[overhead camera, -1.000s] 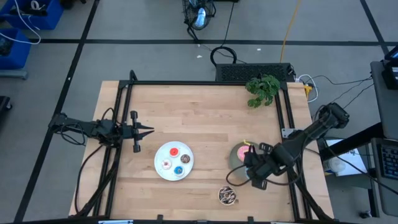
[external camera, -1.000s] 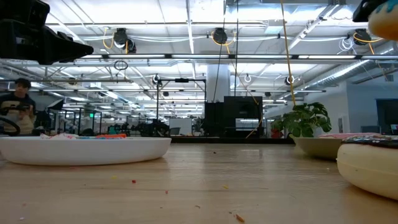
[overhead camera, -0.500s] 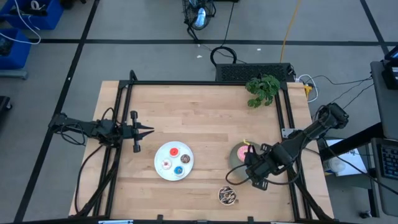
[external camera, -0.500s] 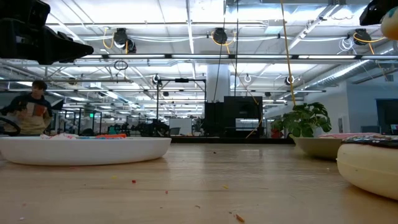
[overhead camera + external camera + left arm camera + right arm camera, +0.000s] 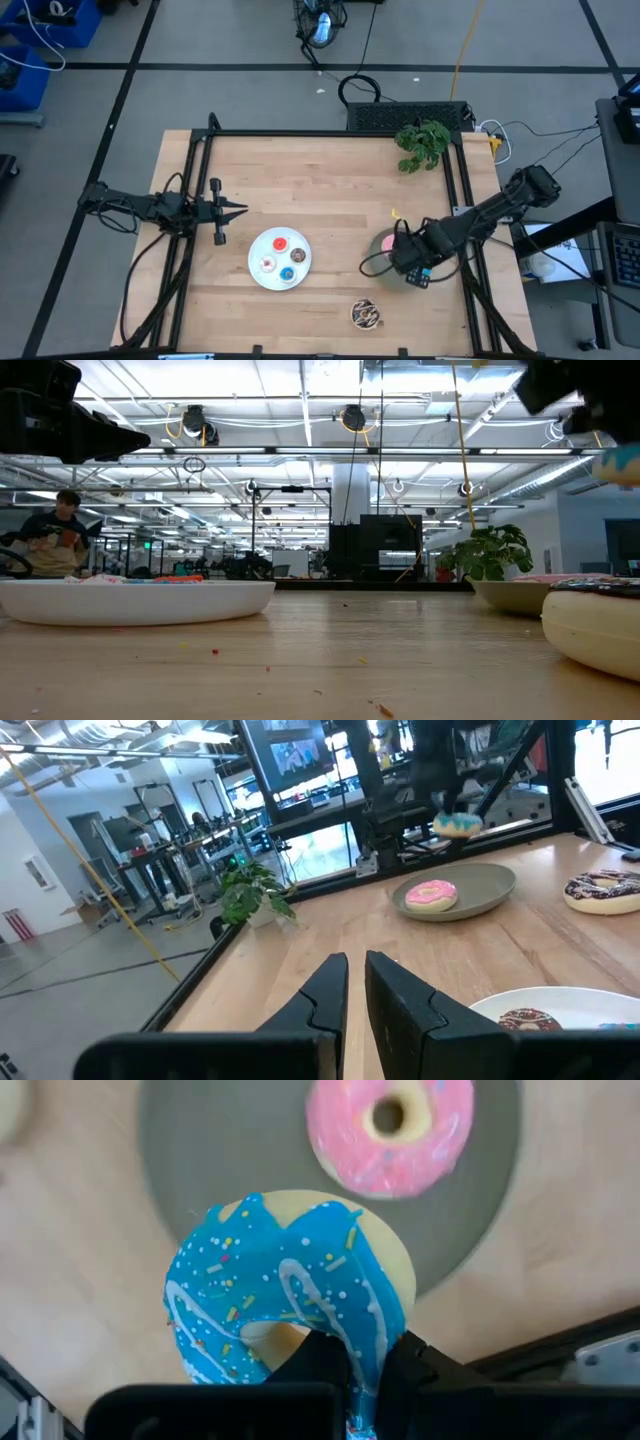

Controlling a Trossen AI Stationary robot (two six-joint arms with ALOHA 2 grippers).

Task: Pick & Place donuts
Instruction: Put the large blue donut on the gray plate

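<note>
The blue-iced donut (image 5: 290,1295) is clamped in the right hand (image 5: 365,1365) above the grey plate (image 5: 200,1140), where the pink-iced donut (image 5: 390,1130) lies. Farther off, the left hand (image 5: 235,210), fingers together, is held at the worktop's (image 5: 320,180) edge.

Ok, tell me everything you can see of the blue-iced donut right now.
The blue-iced donut is a toy ring with a pale tan body, glossy blue icing, white drizzle lines and small coloured sprinkles. The right tool is shut on its rim and holds it in the air above the grey plate, where the pink-iced donut lies. Only the tool's fingers touch it. In the left wrist view it hangs above that plate.
</note>
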